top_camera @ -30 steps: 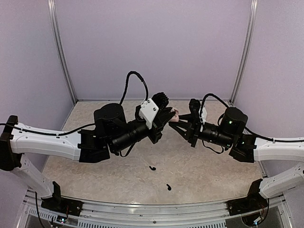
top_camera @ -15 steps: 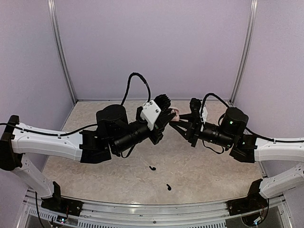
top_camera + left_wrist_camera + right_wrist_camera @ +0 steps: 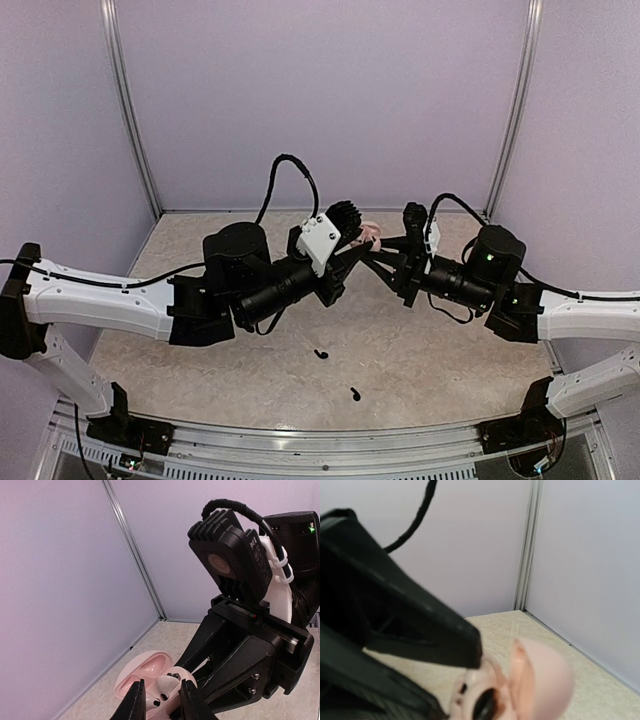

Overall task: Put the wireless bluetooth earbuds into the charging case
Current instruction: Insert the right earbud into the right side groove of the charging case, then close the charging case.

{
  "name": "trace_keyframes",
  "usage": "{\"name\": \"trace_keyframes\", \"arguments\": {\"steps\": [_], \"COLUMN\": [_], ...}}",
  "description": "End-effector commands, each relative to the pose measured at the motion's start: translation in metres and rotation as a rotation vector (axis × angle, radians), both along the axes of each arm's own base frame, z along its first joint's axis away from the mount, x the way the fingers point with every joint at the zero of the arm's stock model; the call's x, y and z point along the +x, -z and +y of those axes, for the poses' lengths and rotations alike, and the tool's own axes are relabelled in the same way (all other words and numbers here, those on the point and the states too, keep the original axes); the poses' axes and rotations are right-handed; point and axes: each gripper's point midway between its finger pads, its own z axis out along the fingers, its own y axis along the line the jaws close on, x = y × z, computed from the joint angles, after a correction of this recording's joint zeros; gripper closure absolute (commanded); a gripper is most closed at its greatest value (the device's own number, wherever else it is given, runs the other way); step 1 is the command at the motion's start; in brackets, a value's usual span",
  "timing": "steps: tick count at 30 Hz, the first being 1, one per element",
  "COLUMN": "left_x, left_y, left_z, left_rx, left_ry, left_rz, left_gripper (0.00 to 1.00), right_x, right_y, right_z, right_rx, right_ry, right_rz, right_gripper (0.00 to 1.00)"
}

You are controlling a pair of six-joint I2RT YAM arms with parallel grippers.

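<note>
Two tiny black earbuds [image 3: 320, 353] [image 3: 356, 393] lie on the table in front of the arms, apart from both grippers. No black puck-like charging case shows. A pale pink round clamshell [image 3: 371, 232] with its lid open is held above the table between the two grippers. My right gripper [image 3: 378, 250] is shut on its base. In the left wrist view my left gripper [image 3: 161, 684] has its fingers narrowly apart astride a pale piece sitting in the clamshell's [image 3: 142, 672] base. The right wrist view shows the clamshell [image 3: 540, 680] close and blurred.
The beige table [image 3: 450, 350] is enclosed by lilac walls with metal corner posts [image 3: 515, 110]. Both arms reach inward and meet at mid-table near the back. The right wrist's camera block [image 3: 235, 565] looms close in the left wrist view.
Both grippers and the pink clamshell have hardly moved. The two black earbuds on the table have not moved.
</note>
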Motion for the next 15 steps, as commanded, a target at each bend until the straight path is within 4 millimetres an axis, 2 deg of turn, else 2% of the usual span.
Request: {"name": "trace_keyframes", "arguments": {"steps": [1,6,11,15], "left_x": [-0.010,-0.027,-0.035,-0.037], "left_y": [-0.009,-0.031,-0.049,-0.054], "left_z": [-0.004,0.000,0.011,0.022], "left_rx": [-0.001,-0.036,-0.074,-0.083], "left_ry": [0.033,0.079,0.107,0.096], "left_rz": [-0.015,-0.047,-0.055,-0.059], "left_gripper": [0.73,0.63,0.52,0.40], "right_x": [-0.006,-0.005,-0.006,-0.009], "right_y": [-0.024,-0.016,-0.012,-0.012], "right_z": [-0.003,-0.002,-0.001,-0.003], "right_rx": [0.057,0.035,0.023,0.013], "right_ry": [-0.007,-0.007,-0.014,-0.028], "right_rz": [-0.038,-0.021,-0.007,-0.009], "right_gripper": [1.00,1.00,1.00,1.00]}}
